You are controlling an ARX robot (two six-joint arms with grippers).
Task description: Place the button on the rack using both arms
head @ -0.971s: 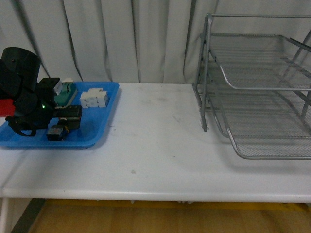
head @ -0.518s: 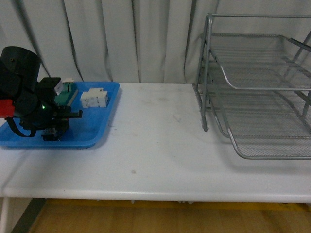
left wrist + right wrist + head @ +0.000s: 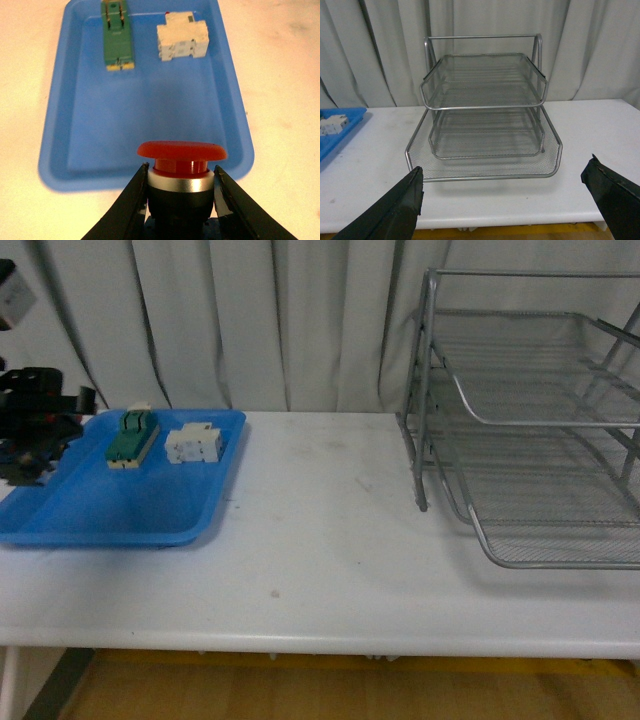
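Two jaws against button [image 3: 181, 169], above tray [image 3: 56, 150]

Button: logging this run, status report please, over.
Left gripper shut on button, above blue tray. Right gripper open, facing rack. Nothing seen blocking the rack.

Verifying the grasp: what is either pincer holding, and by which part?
Left pincer holds the button by its collar and dark body, under the red cap. Right pincer is open, empty.

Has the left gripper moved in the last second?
Yes. In the front view the left gripper has swung left and upward, from mid blue tray to its left edge, holding the button.
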